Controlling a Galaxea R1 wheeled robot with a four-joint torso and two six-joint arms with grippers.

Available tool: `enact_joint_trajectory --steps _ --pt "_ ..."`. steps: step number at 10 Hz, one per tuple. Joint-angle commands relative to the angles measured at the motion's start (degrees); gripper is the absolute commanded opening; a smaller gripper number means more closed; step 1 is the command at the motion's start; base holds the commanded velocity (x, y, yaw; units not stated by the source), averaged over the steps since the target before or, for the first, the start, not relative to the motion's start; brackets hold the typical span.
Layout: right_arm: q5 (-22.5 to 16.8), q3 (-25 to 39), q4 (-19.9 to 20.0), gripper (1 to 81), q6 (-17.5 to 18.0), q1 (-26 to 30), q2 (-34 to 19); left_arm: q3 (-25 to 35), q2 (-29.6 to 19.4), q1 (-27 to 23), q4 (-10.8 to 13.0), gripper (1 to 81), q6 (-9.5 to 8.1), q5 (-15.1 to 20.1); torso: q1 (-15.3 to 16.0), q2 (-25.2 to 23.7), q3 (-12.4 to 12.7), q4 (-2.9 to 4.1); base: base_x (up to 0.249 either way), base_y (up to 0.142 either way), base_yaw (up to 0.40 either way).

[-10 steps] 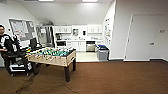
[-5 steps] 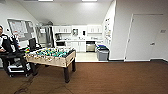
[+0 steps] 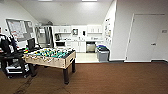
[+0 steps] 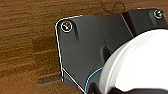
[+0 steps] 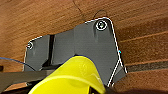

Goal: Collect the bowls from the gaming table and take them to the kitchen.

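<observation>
Brown carpet (image 3: 112, 80) stretches ahead; the white kitchen (image 3: 77, 37) sits far off past a foosball table (image 3: 51, 58) on the left. A white bowl (image 4: 140, 65) rides at the left wrist, a yellow bowl (image 5: 72, 77) at the right; whether either end effector grips its bowl, can't tell.

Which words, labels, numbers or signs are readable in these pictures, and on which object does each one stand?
None can be read.
Notice board on the left wall: papers on it, print too blurred to read.
Small plate beside the white door: too small to read.
White bowl and yellow bowl: no marking visible.
</observation>
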Motion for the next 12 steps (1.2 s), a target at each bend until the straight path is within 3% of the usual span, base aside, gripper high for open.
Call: enact_joint_trajectory --steps 1,9,12 --pt "-2.4 0.3 -0.7 1.0 -0.2 2.6 -1.5 -0.3 -0.3 -3.3 0.3 1.0 0.35 2.3 0.0 0.0 0.0 0.0 0.132 0.0 0.0" --pt "-2.4 0.2 -0.7 1.0 -0.2 2.7 -1.4 -0.3 -0.2 -3.3 0.5 1.0 0.53 2.3 0.0 0.0 0.0 0.0 0.147 0.0 0.0" --pt "-2.5 0.2 -0.7 1.0 -0.2 2.7 -1.4 -0.3 -0.1 -3.3 0.5 1.0 0.62 2.3 0.0 0.0 0.0 0.0 0.15 -0.071 0.0"
